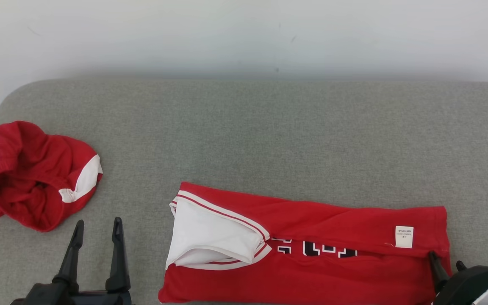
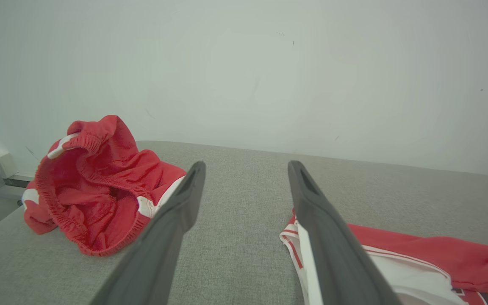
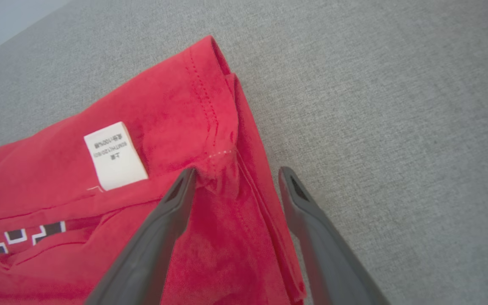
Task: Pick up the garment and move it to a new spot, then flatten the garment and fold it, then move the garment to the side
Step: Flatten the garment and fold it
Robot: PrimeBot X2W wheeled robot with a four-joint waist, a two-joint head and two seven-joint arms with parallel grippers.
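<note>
**Garment half-folded on the cushion, both grippers open**

Garment [image 1: 311, 254]: a red jersey lying low and right of centre on the grey cushion [image 1: 269, 135]. Its long axis runs left to right across the head view. A white panel [image 1: 210, 237] marks its left end, and a white label [image 1: 404, 236] sits near its right end. The far long edge is already turned over toward us, so we judge the fold to be partly made. We see no container; the cloth rests directly on the cushion.

The right gripper [image 1: 445, 260] is at the jersey's right end, with its fingers spread and holding nothing. In the right wrist view, this gripper [image 3: 236, 170] straddles the hem. One finger is over the red cloth [image 3: 163, 127] beside the label [image 3: 115, 156], and the other is over bare cushion. We cannot tell whether either finger touches the cloth.

The left gripper [image 1: 98, 221] is likewise open and empty. It stands over bare cushion between the jersey and the crumpled red shorts [image 1: 36, 178]. In its wrist view, the shorts [image 2: 95, 190] lie to the left of the fingers and the jersey's white end [image 2: 396, 271] to the right.

The right arm is therefore the nearer one. In our judgement, the next move turns on closing at that hem.
</note>
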